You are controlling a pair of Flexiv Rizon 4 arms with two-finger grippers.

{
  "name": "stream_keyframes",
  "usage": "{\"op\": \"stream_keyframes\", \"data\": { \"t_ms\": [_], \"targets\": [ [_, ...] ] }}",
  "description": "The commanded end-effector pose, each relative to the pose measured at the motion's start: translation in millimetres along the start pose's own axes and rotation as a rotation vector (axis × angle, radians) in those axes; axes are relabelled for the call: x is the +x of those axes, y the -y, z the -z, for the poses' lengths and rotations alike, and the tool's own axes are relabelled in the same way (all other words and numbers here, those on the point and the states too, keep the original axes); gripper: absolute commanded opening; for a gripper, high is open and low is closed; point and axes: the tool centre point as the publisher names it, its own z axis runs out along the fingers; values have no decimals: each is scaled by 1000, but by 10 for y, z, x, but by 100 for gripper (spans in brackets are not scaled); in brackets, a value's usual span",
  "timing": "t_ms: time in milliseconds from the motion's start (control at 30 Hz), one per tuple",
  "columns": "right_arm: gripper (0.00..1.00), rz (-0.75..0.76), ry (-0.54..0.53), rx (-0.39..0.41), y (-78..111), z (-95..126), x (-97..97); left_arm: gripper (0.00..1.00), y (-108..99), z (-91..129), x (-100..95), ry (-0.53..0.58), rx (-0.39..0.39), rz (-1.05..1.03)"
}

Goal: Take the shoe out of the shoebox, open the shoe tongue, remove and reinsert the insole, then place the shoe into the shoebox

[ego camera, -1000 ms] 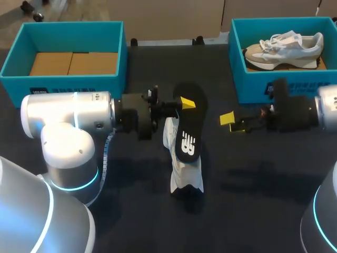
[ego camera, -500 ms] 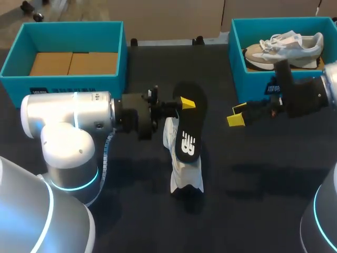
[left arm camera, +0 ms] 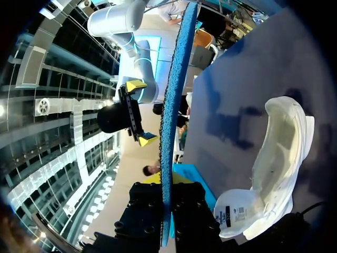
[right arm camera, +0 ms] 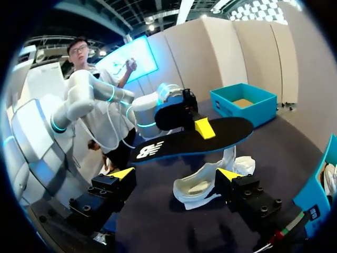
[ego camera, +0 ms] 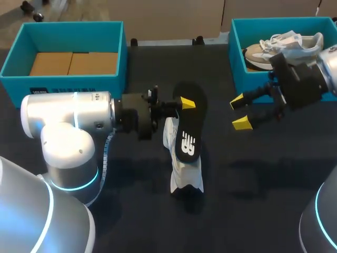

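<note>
The dark table [ego camera: 263,200] carries everything. The left arm [ego camera: 68,113] reaches in across it towards the middle, and the right arm [ego camera: 310,79] comes in over the front of the right shoebox [ego camera: 247,79]. The left shoebox [ego camera: 73,84] stands behind the left arm, showing a cardboard floor. The right shoebox, just behind the right gripper [ego camera: 239,113], holds a grey and white sneaker [ego camera: 295,45].

A white shoe [ego camera: 187,176] rests on the table directly beneath the left gripper [ego camera: 184,104], well apart from both boxes. From the right wrist it lies ahead of the open fingers [right arm camera: 205,184].

The left gripper is clamped on the black insole [ego camera: 188,126], a finger on each face near one end. It holds the insole in the air above the shoe, blue edge [left arm camera: 171,105] running straight out from the fingers.

The right gripper stands spread wide with nothing in it, beside the insole and clear of it.
</note>
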Motion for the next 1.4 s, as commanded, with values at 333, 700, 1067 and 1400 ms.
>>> {"op": "stream_keyframes", "data": {
  "t_ms": [333,700,1067,1400],
  "targets": [
    [100,191,114,68,200,-24,-123,0,2,-6,-5,-2,-1,0],
    [100,211,176,131,269,-65,-219,0,2,-6,-5,-2,-1,0],
    [100,211,176,131,269,-65,-219,0,2,-6,-5,-2,-1,0],
    [100,268,230,276,494,-28,-191,0,179,179,-200,14,55,246]
  ]
}}
